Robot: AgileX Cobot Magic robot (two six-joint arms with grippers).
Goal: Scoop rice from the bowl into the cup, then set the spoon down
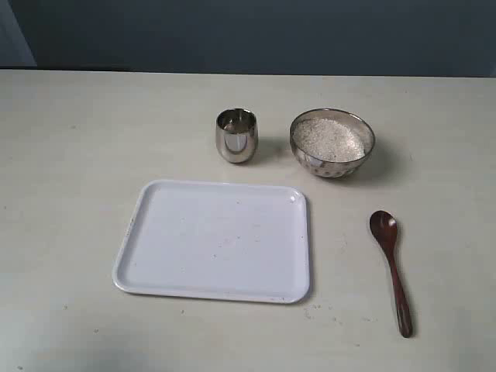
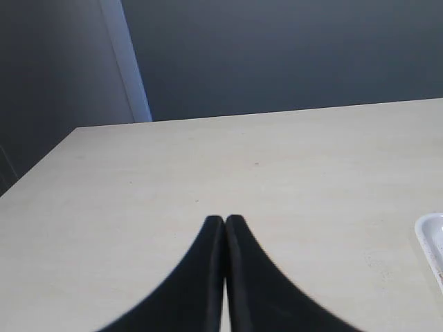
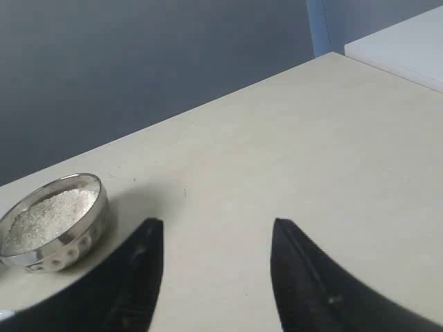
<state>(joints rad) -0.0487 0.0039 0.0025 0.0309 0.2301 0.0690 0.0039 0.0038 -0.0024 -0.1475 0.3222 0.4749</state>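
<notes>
With the right jaws spread and the left jaws pressed together, the spoon (image 1: 394,271) should be gripped mid-handle and kept level before rice (image 1: 328,138) is scooped.

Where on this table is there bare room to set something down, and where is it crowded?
Widest bare table: left of the white tray and cup. A bare strip also runs between tray and spoon, and the tray itself holds nothing. Crowded: the narrow gap between cup and bowl.
</notes>
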